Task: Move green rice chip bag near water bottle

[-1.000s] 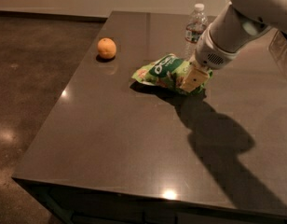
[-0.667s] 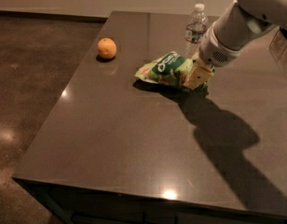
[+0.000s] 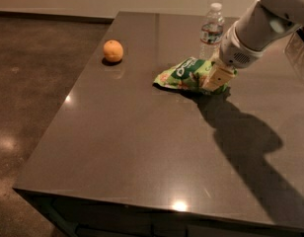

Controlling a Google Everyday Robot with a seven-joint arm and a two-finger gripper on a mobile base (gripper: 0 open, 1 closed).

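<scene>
The green rice chip bag (image 3: 184, 73), a light-green pouch with a dark green logo, lies on the dark table (image 3: 142, 132) just in front of the water bottle (image 3: 211, 31). The bottle is clear, has a white cap and stands upright near the table's far edge. My gripper (image 3: 216, 78) comes in from the upper right on a white arm and is opening at the bag's right end. Its tan fingers (image 3: 214, 77) cover that end. The bag's left end rests on the table.
An orange (image 3: 113, 51) sits on the table at the far left, well apart from the bag. The table's left edge drops to a dark polished floor (image 3: 33, 83). The arm's shadow falls across the table's right side.
My gripper has moved a little to the right and toward the far edge, taking the bag with it closer to the water bottle. The bottle has shifted slightly to the right; the orange has not moved.
</scene>
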